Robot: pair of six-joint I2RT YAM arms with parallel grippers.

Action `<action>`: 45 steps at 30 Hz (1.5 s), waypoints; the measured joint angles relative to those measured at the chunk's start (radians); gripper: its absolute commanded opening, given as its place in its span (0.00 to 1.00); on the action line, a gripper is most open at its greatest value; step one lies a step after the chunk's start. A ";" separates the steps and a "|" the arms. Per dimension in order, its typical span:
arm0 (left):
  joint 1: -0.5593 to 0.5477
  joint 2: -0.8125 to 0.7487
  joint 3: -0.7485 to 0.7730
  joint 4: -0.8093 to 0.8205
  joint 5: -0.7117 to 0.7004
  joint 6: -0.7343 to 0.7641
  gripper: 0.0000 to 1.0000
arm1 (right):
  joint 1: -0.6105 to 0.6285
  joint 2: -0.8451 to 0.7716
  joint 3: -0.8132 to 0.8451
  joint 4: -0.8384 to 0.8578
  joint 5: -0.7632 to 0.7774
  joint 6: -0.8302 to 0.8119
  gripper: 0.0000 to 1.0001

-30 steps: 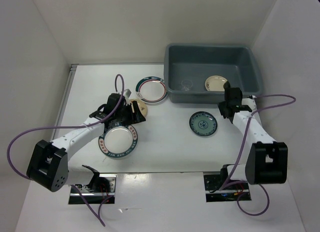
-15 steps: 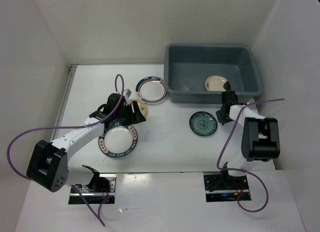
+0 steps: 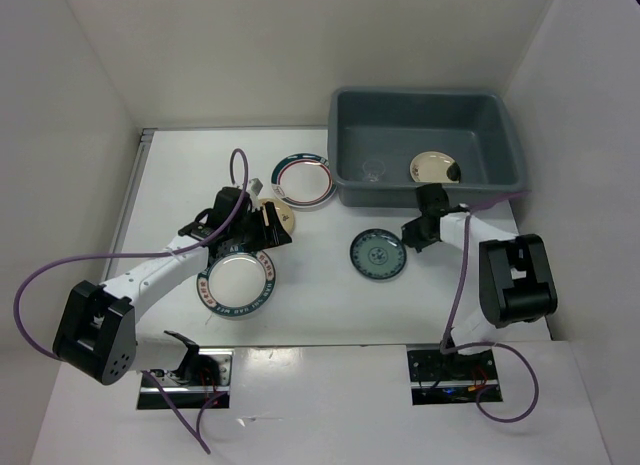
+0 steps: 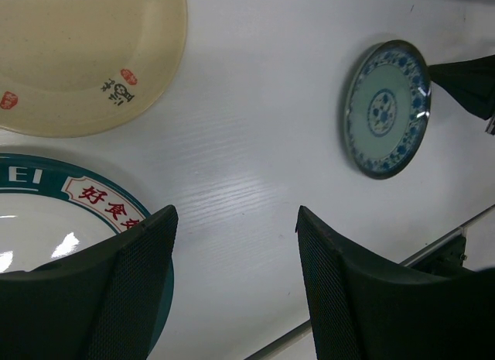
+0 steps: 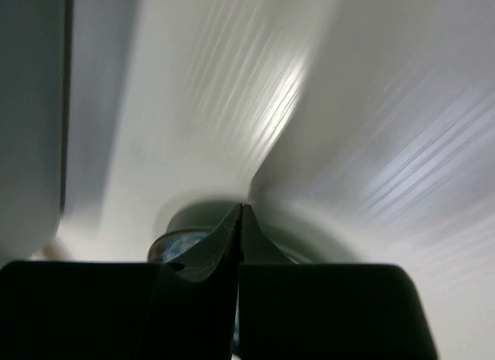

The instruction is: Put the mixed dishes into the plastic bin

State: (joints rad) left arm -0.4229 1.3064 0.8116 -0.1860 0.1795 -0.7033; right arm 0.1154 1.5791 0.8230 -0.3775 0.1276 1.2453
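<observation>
**Small teal plate point(image 3: 377, 256) slides away from plastic bin point(image 3: 380, 196) as right arm swings in**

Within the last second the small teal plate has shifted across the bench point(image 3: 330, 310) and now lies further from the bin's front wall than before; the right tool point(image 3: 410, 237) has swept down from the bin's front right corner to the plate's bin-side edge; the move looks to have lost ground, since the plate is not lifted and a fresh grip seems needed. Inside the bin lie a beige plate point(image 3: 432, 166) and a clear cup point(image 3: 374, 169); a white plate point(image 3: 303, 179) waits just left of the bin, with a lettered white plate point(image 3: 237, 282) and a second beige plate point(image 4: 77, 50) further left again. The right wrist camera, badly blurred, shows what the overhead cannot: the right tool's fingers pressed together with nothing seen between them, the plate's rim just beyond their tips. The left wrist camera shows the left tool point(image 4: 233, 213) spread wide and empty over the lettered white plate, unmoved; it also catches a dark fingertip of the other arm at the small plate's edge.
</observation>
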 measured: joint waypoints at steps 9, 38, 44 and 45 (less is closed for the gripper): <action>0.000 -0.003 0.000 0.003 0.000 0.000 0.71 | 0.137 -0.106 0.000 -0.001 -0.091 0.064 0.06; 0.000 -0.016 -0.016 0.008 0.001 -0.001 0.71 | 0.137 -0.247 -0.193 -0.090 -0.158 -0.149 0.52; 0.000 -0.016 -0.019 0.009 0.004 -0.001 0.71 | 0.163 -0.247 -0.234 -0.057 -0.214 -0.150 0.45; 0.000 -0.016 -0.020 0.010 0.005 -0.003 0.71 | 0.167 -0.247 -0.239 -0.048 -0.221 -0.148 0.45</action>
State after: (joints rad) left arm -0.4229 1.2903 0.7918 -0.1757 0.1841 -0.7059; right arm 0.2829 1.3319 0.5838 -0.4259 -0.0933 1.0977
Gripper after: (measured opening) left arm 0.709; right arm 0.451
